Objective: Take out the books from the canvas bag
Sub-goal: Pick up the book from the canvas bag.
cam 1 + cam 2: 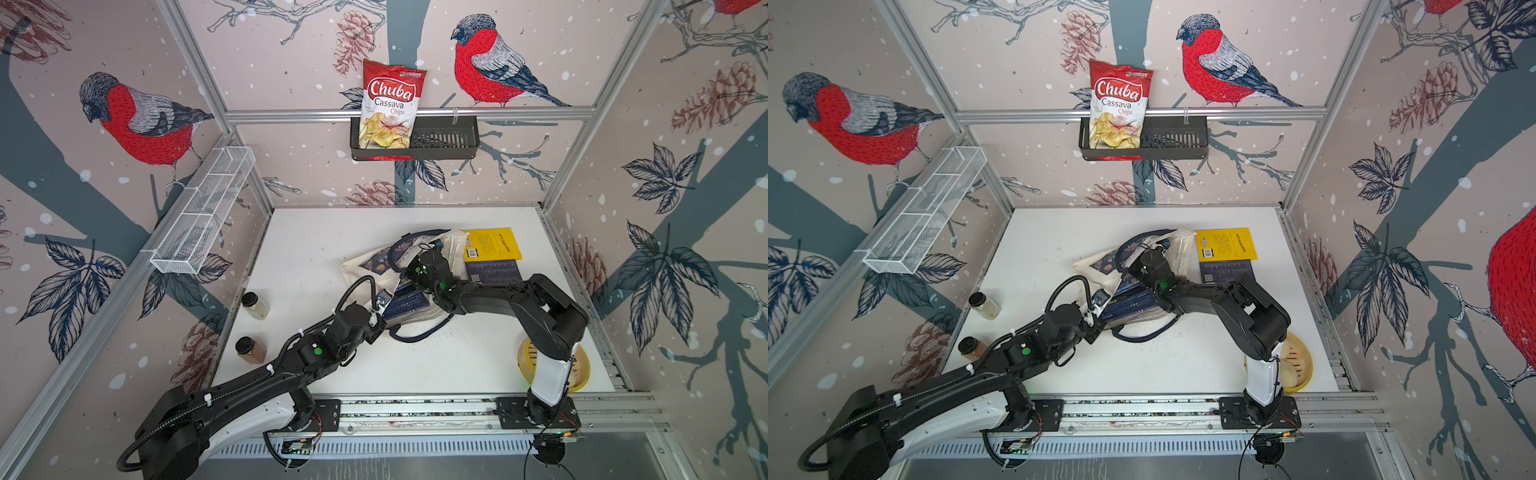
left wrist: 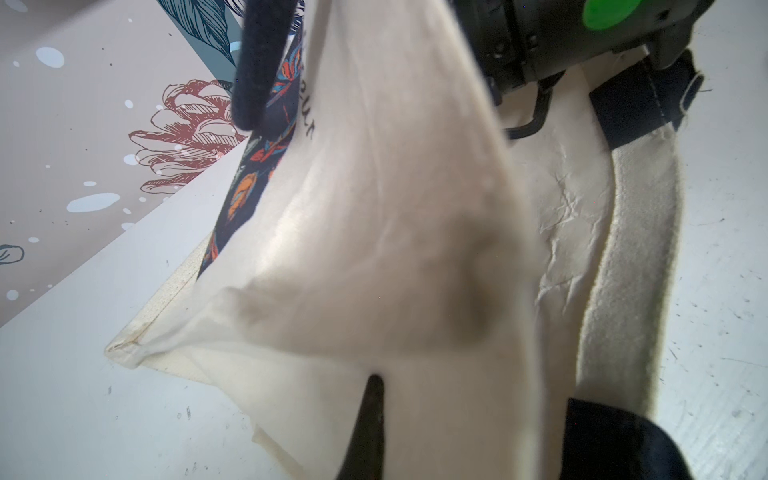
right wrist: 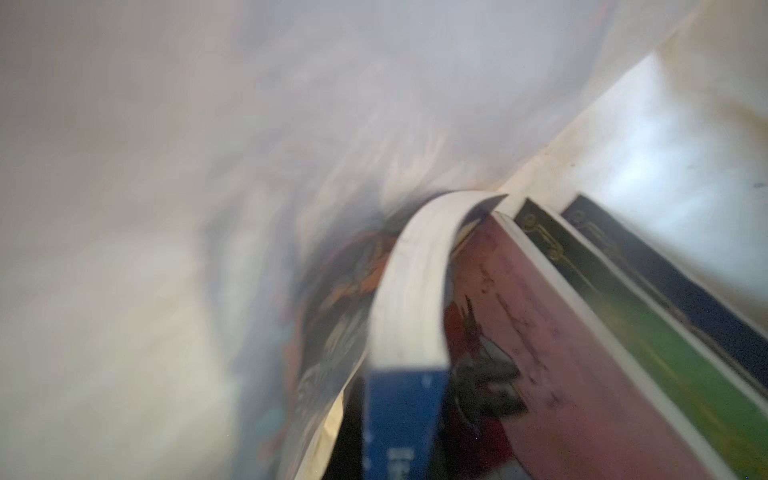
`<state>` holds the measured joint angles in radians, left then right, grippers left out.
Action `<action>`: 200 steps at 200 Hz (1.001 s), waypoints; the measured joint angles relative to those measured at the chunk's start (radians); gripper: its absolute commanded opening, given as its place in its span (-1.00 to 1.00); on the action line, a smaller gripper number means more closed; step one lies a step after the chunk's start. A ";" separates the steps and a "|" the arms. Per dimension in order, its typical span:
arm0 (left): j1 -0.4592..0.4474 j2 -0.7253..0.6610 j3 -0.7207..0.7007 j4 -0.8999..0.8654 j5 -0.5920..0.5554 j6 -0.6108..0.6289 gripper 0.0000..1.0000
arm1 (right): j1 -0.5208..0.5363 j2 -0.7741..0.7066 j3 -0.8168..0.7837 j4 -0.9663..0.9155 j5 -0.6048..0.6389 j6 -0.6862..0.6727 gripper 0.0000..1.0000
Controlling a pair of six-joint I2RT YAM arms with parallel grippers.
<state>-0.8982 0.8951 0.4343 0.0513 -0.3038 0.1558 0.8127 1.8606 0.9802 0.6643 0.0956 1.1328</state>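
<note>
Canvas bag (image 1: 451, 245) (image 1: 1179, 243) lying flat in the middle of the worktop (image 1: 316, 232), mouth toward the near edge, one navy strap handle (image 1: 415, 336) looped on the surface before it. My left claw (image 1: 384, 301) (image 1: 1100, 297) is closed on the bag's upper cloth and holds it raised. In the left wrist view the cream fabric (image 2: 395, 208) drapes over one dark finger (image 2: 372, 415). My right claw (image 1: 409, 272) (image 1: 1133, 266) sits inside the opening. Its fingers are hidden by cloth, so I cannot tell whether it pinches anything. Books (image 1: 405, 301) (image 1: 1129, 299) lie stacked in the mouth. The right wrist view shows a maroon cover (image 3: 561, 332), a green cover (image 3: 665, 340), a navy cover (image 3: 681, 282), and a blue cover (image 3: 399, 415) whose white page block (image 3: 411, 291) curls upward. Outside, just beside the bag's far right: a yellow book (image 1: 492, 243) (image 1: 1225, 243) touching a navy book (image 1: 494, 272) (image 1: 1227, 270), both flat.
</note>
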 measured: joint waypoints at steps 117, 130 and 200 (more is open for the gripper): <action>-0.001 -0.038 0.007 -0.001 -0.101 -0.045 -1.00 | 0.067 -0.497 -0.217 -0.333 0.052 -0.078 -1.00; -0.001 -0.048 0.003 0.000 -0.120 -0.051 -1.00 | 0.091 -0.565 -0.227 -0.382 0.085 -0.095 -1.00; -0.001 -0.066 -0.003 0.009 -0.247 -0.126 -1.00 | 0.220 -0.889 -0.201 -0.518 0.355 -0.321 -1.00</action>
<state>-0.8989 0.8295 0.4316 0.0601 -0.5507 0.0303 1.0332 0.9714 0.7788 0.1463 0.4503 0.8116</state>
